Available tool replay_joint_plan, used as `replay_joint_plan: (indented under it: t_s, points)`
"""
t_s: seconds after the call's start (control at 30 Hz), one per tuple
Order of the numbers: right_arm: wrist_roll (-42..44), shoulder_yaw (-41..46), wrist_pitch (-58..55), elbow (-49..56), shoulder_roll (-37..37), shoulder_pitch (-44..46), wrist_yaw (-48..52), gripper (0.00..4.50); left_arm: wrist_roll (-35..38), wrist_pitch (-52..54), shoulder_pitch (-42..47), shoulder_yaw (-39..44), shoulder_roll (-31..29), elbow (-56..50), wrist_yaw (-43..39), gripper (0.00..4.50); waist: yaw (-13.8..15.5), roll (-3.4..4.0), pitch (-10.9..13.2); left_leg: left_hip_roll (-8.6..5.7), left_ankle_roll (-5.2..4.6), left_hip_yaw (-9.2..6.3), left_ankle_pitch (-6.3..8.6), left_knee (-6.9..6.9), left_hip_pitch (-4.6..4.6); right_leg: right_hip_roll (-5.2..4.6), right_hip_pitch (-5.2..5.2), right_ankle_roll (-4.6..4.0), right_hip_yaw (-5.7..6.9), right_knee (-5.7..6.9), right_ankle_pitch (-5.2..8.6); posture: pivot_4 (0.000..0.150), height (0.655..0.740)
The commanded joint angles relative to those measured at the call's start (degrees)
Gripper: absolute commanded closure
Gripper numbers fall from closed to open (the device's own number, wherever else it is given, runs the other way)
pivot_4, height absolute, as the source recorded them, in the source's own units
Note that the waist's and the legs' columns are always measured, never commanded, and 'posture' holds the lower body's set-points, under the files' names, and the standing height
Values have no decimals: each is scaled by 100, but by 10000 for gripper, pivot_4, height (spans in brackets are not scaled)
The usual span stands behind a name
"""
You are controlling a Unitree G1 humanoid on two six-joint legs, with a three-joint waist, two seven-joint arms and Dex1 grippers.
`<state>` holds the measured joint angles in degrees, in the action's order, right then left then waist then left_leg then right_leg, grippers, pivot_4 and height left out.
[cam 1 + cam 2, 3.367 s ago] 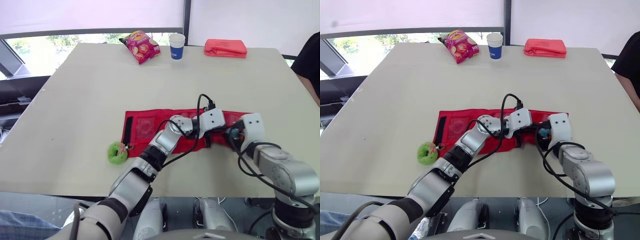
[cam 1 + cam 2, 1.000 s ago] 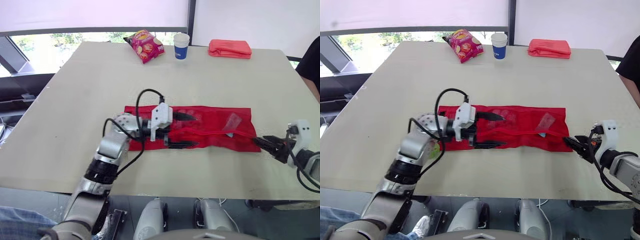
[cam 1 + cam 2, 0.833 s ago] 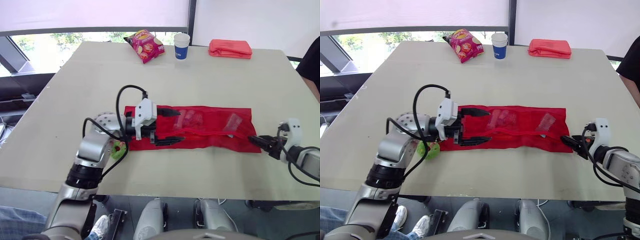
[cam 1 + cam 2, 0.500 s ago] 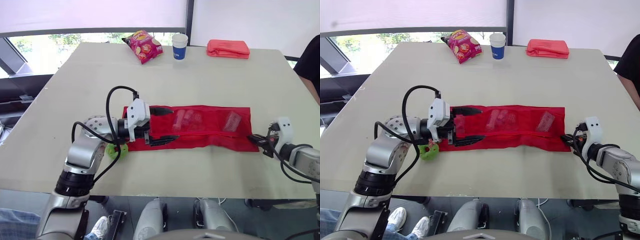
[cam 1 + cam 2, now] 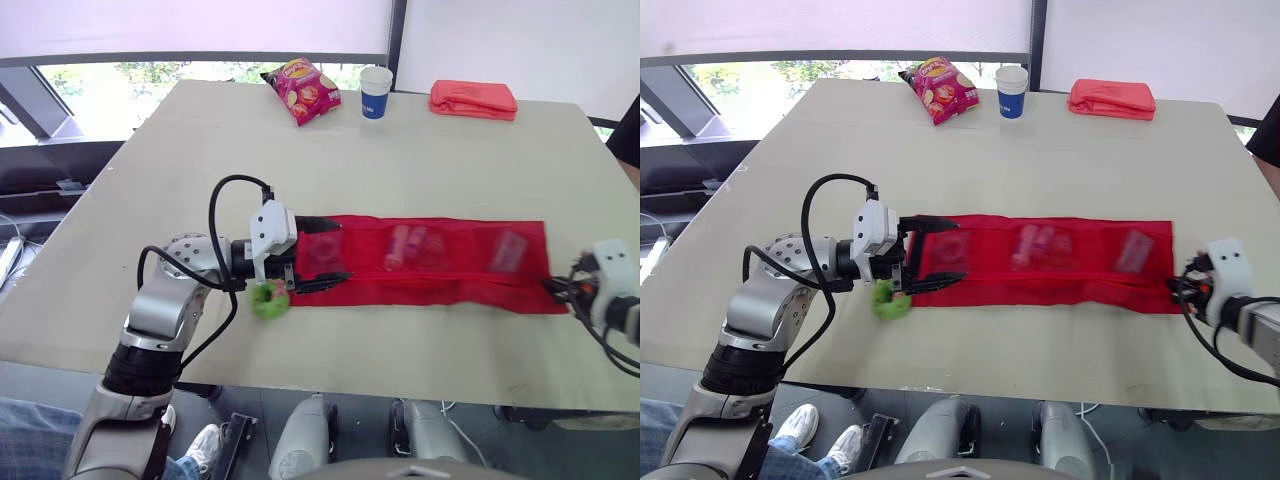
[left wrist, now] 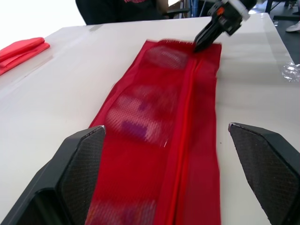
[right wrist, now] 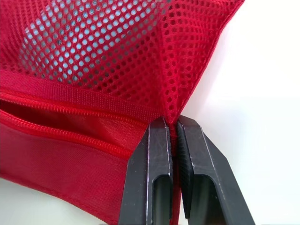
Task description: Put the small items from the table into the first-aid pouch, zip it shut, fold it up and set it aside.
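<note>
Your right tool (image 7: 172,121) is pinched tight on the right end of the first-aid pouch (image 5: 440,285). The pouch lies stretched flat along the near edge of the tabletop (image 5: 200,150), with small items (image 5: 415,245) showing through its mesh pockets. Your left tool (image 5: 344,249) hangs over the pouch's left end, spread wide and gripping nothing. A green round thing (image 5: 269,299) lies just beside that end. Loading looks done, so the step in hand seems to be zipping. The zip appears parted near the right end, so next bring the left tool to the slider and close on it while the right anchors the fabric.
</note>
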<state>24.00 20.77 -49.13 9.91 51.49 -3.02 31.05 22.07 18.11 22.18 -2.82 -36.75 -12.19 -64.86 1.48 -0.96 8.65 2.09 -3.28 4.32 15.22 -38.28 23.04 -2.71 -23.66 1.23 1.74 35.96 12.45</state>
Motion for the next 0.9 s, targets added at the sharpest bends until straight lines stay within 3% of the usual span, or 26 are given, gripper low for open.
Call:
replay_joint_plan:
  t_s: [0.03,0.3,0.6,0.63,0.67,0.87,0.9]
  points:
    - [-599,491,421,-266,571,-277,14,44353,110,-89,41,55,-52,-46,-69,0,-21,0,0,0,-1,4,1,0,-2,0,0,2,-3,-1,-1,1500,7400]
    - [-1227,708,607,-914,1040,-463,-67,44353,59,-172,72,64,-77,116,-153,0,-65,0,0,6,-1,2,0,0,-7,11,2,5,-2,-1,-1,1500,7400]
    - [-1474,635,998,-900,1000,-429,63,44353,13,-251,30,69,-93,210,-147,0,-69,1,0,5,-1,5,0,0,-8,10,2,5,-5,-1,-1,1500,7400]
    - [-1458,652,1035,-877,993,-436,118,37813,14,-249,22,77,-98,219,-146,0,-69,1,1,5,-1,5,0,0,-8,10,2,5,-5,-1,-1,1500,7400]
    - [-1454,688,1064,-861,975,-426,149,36223,11,-246,18,84,-105,236,-138,0,-69,1,1,5,-1,5,0,0,-8,10,2,5,-5,-1,-1,1500,7400]
    - [-1191,1321,1448,-603,890,-492,642,6500,-44,53,109,137,-110,502,129,0,-68,4,0,5,-1,6,0,0,-9,11,3,6,-6,0,-2,1500,7400]
    - [-1134,1450,1453,-537,875,-542,749,3673,-27,160,135,140,-108,536,189,0,-68,3,1,5,-1,5,0,0,-9,11,3,6,-5,0,-2,1500,7400]
